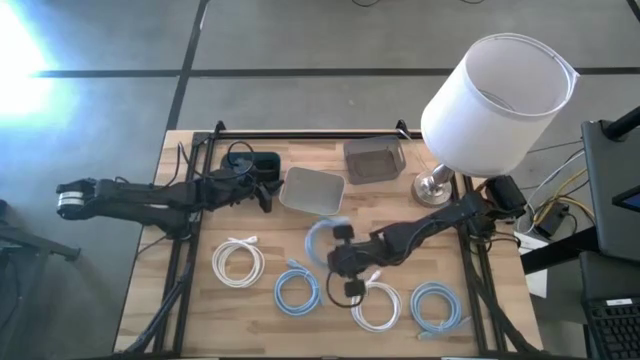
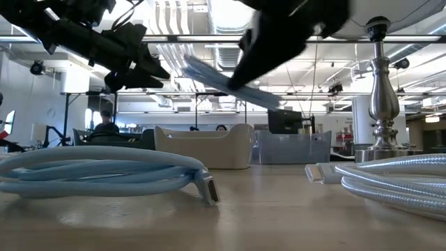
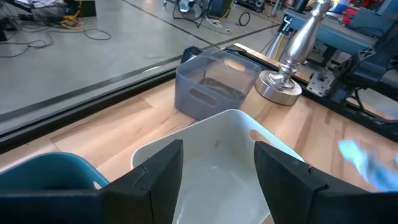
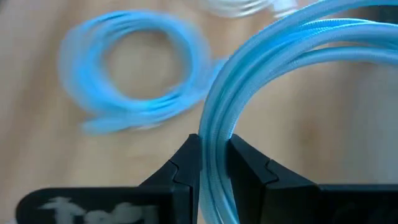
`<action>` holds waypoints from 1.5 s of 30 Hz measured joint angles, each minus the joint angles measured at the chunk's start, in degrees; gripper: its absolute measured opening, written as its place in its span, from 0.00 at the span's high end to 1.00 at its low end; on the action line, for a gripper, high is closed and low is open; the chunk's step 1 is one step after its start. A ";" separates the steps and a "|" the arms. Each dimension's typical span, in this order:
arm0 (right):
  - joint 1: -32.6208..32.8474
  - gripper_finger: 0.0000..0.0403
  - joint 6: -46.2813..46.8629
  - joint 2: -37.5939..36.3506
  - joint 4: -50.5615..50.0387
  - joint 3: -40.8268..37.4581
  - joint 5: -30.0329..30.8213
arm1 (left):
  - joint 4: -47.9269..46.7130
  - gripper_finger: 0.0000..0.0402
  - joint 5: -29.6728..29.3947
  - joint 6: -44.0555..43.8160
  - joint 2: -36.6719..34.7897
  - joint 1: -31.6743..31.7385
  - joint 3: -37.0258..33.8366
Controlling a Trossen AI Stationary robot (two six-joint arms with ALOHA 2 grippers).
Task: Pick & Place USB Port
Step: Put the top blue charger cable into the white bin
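Observation:
My right gripper (image 1: 336, 243) is above the table's middle, shut on a light-blue coiled cable (image 1: 318, 240), which also shows in the right wrist view (image 4: 280, 43) and raised in the low view (image 2: 223, 82). My left gripper (image 3: 217, 180) is open and empty, hovering over the near rim of a white bin (image 3: 224, 149); in the high view it (image 1: 266, 196) is just left of that bin (image 1: 312, 190). Four more cable coils lie flat on the table: a white one (image 1: 238, 262), a blue one (image 1: 297, 290), a white one (image 1: 377, 305) and a blue one (image 1: 436, 306). My right gripper pinches the bundled strands of the blue coil's loop (image 4: 214, 155) between its two fingers (image 4: 184, 163); several strands run side by side through the gap. The coil is lifted clear of the table and slants in the air below the gripper (image 2: 279, 31).
A grey bin (image 1: 373, 160) stands at the far middle and a dark bin (image 1: 256, 163) at the far left of the white one. A lamp with a white shade (image 1: 497, 90) and metal base (image 1: 436, 187) stands at the far right. A black frame rail (image 1: 300, 135) runs along the table's far edge.

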 joint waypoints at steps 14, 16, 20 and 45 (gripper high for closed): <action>-9.71 0.86 -1.40 3.86 20.67 -0.55 20.31 | 1.62 0.50 1.06 -0.47 0.00 -0.07 0.07; -11.46 0.86 1.14 5.53 21.09 -0.34 20.20 | 1.62 0.50 1.73 -0.47 0.00 -0.07 0.07; -13.91 0.86 5.41 8.99 21.67 1.29 20.69 | 1.56 0.50 1.79 -0.47 0.00 -0.07 0.07; -14.64 0.70 9.22 24.41 19.95 13.85 33.22 | 1.41 0.50 4.29 -0.38 0.02 -0.04 0.07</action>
